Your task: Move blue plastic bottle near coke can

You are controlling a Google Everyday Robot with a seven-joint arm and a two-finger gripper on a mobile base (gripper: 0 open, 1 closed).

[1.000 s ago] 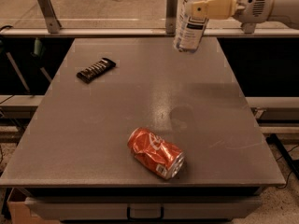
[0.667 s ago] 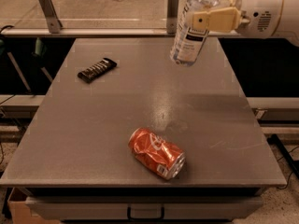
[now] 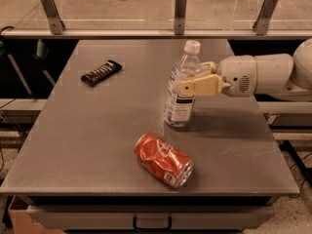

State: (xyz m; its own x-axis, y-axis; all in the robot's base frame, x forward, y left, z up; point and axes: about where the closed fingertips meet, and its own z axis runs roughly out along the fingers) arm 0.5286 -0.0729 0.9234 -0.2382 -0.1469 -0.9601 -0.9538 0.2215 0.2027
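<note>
The blue plastic bottle (image 3: 182, 86) is clear with a white cap and a dark-and-white label. It stands upright near the middle of the grey table (image 3: 87, 130), its base touching or just above the surface. My gripper (image 3: 192, 78) reaches in from the right and is shut on the bottle's upper body, one tan finger (image 3: 201, 87) across its front. The coke can (image 3: 163, 159), crushed and red-orange, lies on its side toward the front of the table, a short way below the bottle.
A dark snack bar wrapper (image 3: 101, 72) lies at the table's back left. A rail with metal posts (image 3: 180, 6) runs behind the table. The white arm (image 3: 263, 75) extends over the right edge. A drawer handle (image 3: 152, 223) sits under the front edge.
The gripper has carried the bottle from the table's far edge toward the front and down, to a spot near the middle close to the can. The can and wrapper have not moved.
</note>
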